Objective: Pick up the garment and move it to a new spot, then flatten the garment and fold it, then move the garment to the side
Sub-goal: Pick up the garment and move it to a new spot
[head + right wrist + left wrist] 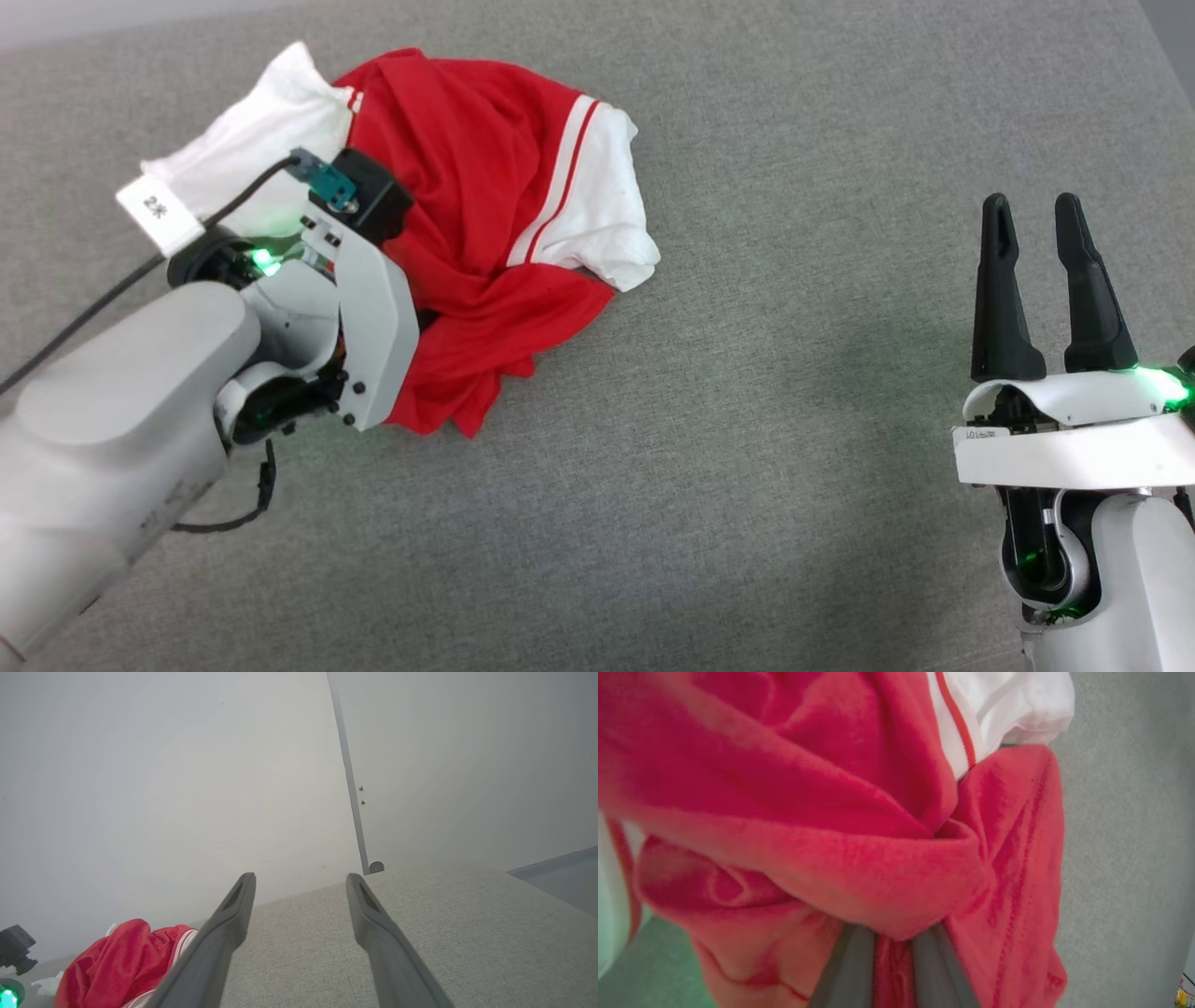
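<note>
Crumpled shirt (pixel 485 215) heaped far-left on grey surface (pixel 747 448), near its far edge. Broad bare room to right. Red body, white sleeves, striped trim. Left gripper (pixel 894 952) fingers pinch red fold. Right gripper (pixel 1034 210) well apart, fingers spread.

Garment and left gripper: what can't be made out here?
Left gripper fingertips: in the left wrist view a red fold of the garment covers them; in the head view the arm's own wrist blocks them.
Garment neckline: head view, lost in crumpled folds.
Garment's far side: right wrist view, cut off by the bottom edge and a finger of the right gripper.
</note>
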### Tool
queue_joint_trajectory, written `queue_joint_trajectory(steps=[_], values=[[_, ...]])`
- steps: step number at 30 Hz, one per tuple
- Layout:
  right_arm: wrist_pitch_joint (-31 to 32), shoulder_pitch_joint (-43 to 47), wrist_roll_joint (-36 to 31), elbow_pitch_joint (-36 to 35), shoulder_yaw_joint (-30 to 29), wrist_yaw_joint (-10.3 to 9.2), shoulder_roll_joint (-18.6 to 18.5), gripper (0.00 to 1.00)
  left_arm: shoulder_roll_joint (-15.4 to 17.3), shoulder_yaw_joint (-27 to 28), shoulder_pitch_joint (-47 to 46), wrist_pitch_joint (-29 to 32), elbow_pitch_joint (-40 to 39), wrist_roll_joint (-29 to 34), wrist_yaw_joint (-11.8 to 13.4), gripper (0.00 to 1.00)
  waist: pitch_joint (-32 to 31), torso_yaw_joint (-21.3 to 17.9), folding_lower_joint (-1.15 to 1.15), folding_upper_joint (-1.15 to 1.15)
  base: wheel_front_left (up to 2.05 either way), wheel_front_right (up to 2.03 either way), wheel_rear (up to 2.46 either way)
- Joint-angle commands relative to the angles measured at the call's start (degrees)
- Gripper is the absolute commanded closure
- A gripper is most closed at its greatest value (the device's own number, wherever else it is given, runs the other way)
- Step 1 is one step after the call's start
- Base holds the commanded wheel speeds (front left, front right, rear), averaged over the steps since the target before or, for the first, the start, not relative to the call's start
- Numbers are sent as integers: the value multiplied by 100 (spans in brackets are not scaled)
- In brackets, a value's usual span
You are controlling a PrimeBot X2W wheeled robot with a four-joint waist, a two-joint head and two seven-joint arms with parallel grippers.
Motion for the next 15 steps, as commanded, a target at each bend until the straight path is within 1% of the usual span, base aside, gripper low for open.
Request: queue_joint_trajectory(steps=[1,7,9,10,11,12,13,14,15], values=[[-5,-63,66,-34,20,2,9,0,-21,-179,346,325,26,55,1,100,94,-52,0,0,0,0,0],[-5,-123,153,-111,66,2,9,0,-78,-294,541,893,274,372,14,100,321,-215,0,0,0,0,0],[-5,-111,166,-127,61,2,9,0,-111,-309,577,902,350,432,18,99,369,-255,0,0,0,0,0],[-5,-105,167,-128,55,2,9,0,-127,-314,584,856,389,429,29,93,381,-265,0,0,0,0,0],[-5,-97,162,-127,49,2,9,0,-150,-319,603,832,409,411,34,82,386,-269,0,0,0,0,0],[-5,-82,142,-121,29,2,9,0,-172,-322,603,761,418,366,35,68,378,-257,0,0,0,0,0],[-5,-61,108,-109,12,2,9,0,-190,-322,582,692,422,338,36,50,360,-235,0,0,0,0,0],[-5,-39,58,-88,5,2,10,0,-199,-320,582,674,397,327,36,20,330,-200,0,0,0,0,0],[-5,-27,25,-59,-3,2,9,0,-205,-319,569,616,344,297,35,3,291,-153,0,0,0,0,0]])
